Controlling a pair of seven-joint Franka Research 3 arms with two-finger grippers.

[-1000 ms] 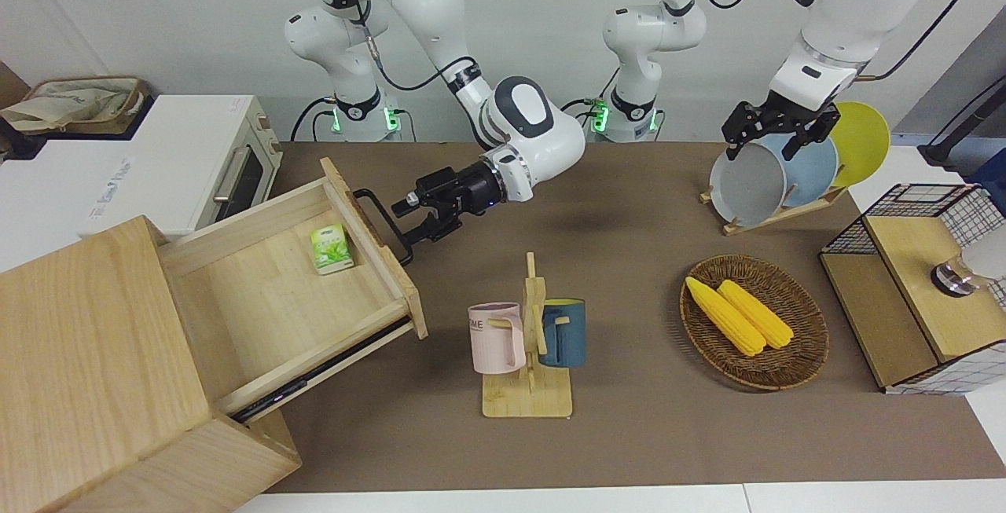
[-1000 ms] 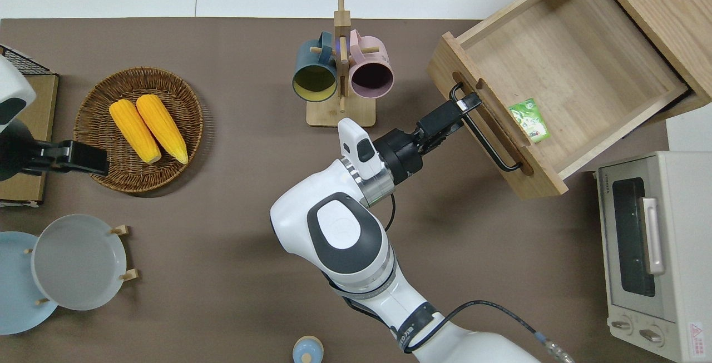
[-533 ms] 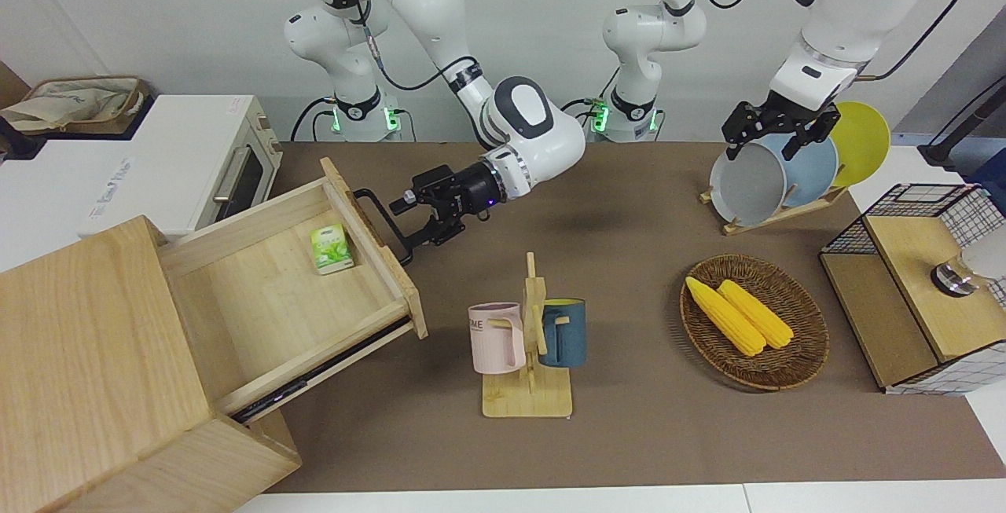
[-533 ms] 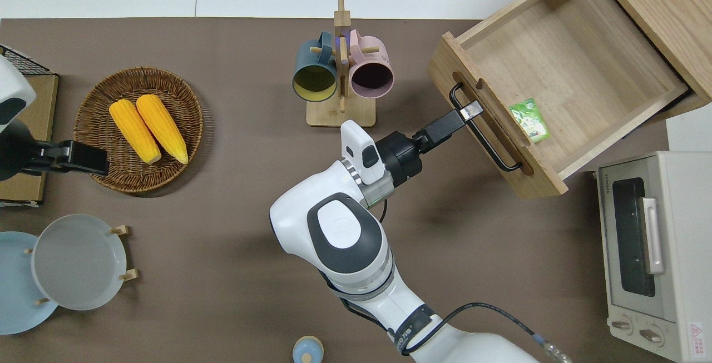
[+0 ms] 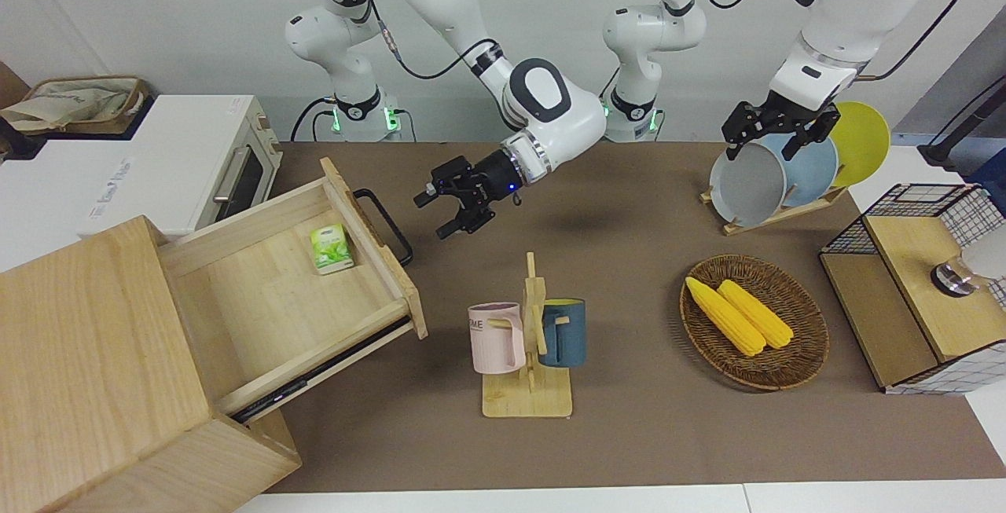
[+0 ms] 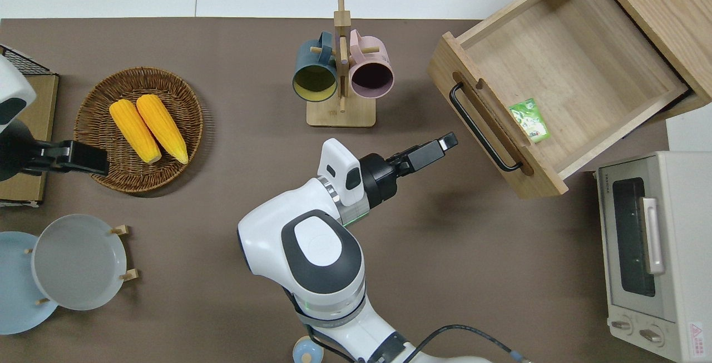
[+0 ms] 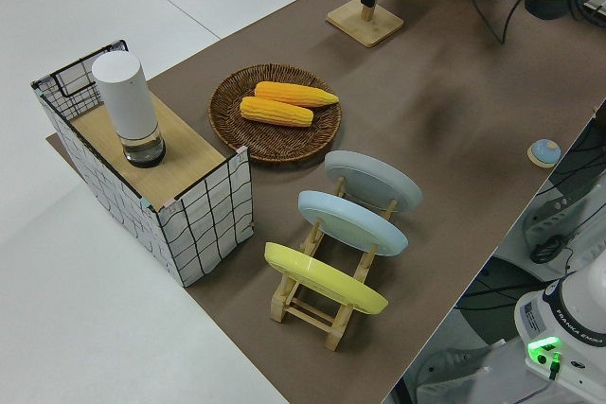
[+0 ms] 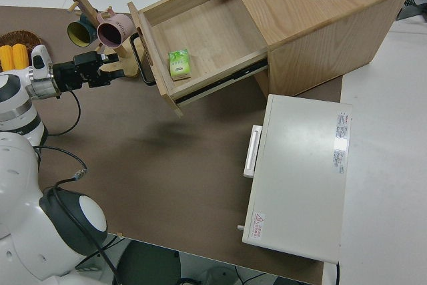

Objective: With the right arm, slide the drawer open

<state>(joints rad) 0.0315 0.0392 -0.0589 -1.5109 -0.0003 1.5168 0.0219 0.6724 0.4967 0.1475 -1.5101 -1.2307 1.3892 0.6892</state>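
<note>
We see drawer [image 6: 567, 68] pulled far out of wooden box [image 5: 86, 356] at right arm's end of tabletop [image 6: 222, 185]. Right hand [image 6: 445, 143] open, empty, apart from black handle [image 6: 483, 129]. Green packet [image 6: 529, 120] inside drawer. Left arm parked.

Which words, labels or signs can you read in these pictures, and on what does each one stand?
"FRANKA EMIKA": on the robot base, seen in the left side view.
"ME": the letters that show on the pink mug; any others are hidden.
Toaster oven: brand mark, top labels and red warning sticker are too small to read.
Green packet in the drawer: print is too small to read.
</note>
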